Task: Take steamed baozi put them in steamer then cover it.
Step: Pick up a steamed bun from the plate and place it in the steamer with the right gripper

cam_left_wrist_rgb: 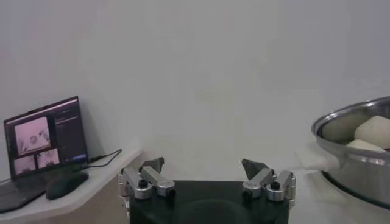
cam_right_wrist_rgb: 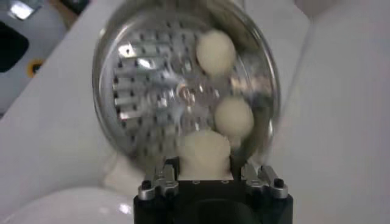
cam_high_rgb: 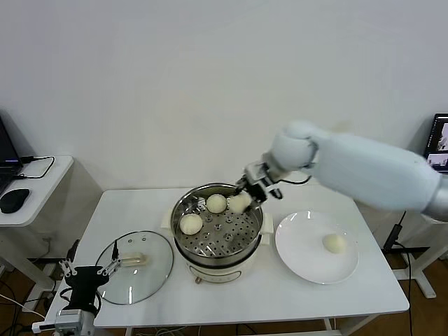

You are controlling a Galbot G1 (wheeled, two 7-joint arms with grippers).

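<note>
1. Left claw (cam_high_rgb: pixel 85 268) at 7 o'clock, spread, parked beside cover (cam_high_rgb: pixel 134 267) on tabletop (cam_high_rgb: pixel 280 294).
2. Right claw (cam_high_rgb: pixel 246 197) pinches baozi (cam_high_rgb: pixel 239 202) over steamer (cam_high_rgb: pixel 218 234); two buns inside, one on plate (cam_high_rgb: pixel 316 246) at 3 o'clock.

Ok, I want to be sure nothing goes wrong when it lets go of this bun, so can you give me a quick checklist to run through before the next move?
1. Right gripper shut on a baozi: ok.
2. Held baozi is over the steamer, inside its rim: ok.
3. Free floor left in the steamer beside the two baozi already there: ok.
4. Held baozi low enough to release without rolling: cannot tell.
5. One baozi left on the plate for the next trip: ok.
6. Cover lies on the table left of the steamer, with the left gripper open at its edge: ok.
</note>
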